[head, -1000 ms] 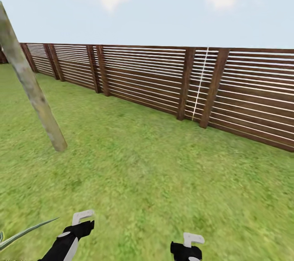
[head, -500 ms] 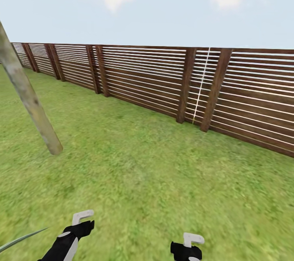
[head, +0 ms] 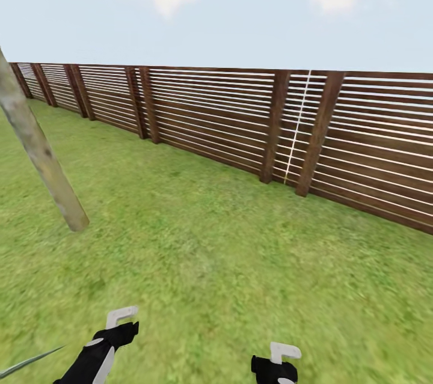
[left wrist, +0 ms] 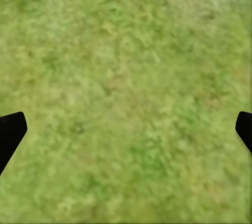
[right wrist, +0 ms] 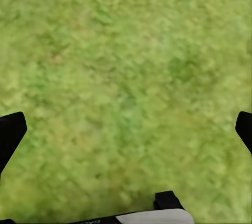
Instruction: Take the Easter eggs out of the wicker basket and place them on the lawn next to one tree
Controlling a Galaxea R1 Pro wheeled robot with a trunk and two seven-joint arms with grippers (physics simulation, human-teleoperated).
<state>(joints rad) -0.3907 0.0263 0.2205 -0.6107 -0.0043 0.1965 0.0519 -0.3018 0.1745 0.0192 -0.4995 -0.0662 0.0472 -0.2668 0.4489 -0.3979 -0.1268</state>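
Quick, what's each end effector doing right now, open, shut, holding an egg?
Left end effector: open, fingers wide apart, nothing between them, just lawn below.
Right end effector: open, empty too, over grass.

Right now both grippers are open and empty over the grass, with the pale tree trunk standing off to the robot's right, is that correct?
Not quite. In the head view the pale tree trunk stands to the robot's left, not its right. The rest holds: the left gripper and the right gripper are open with nothing between the fingers, over the lawn.
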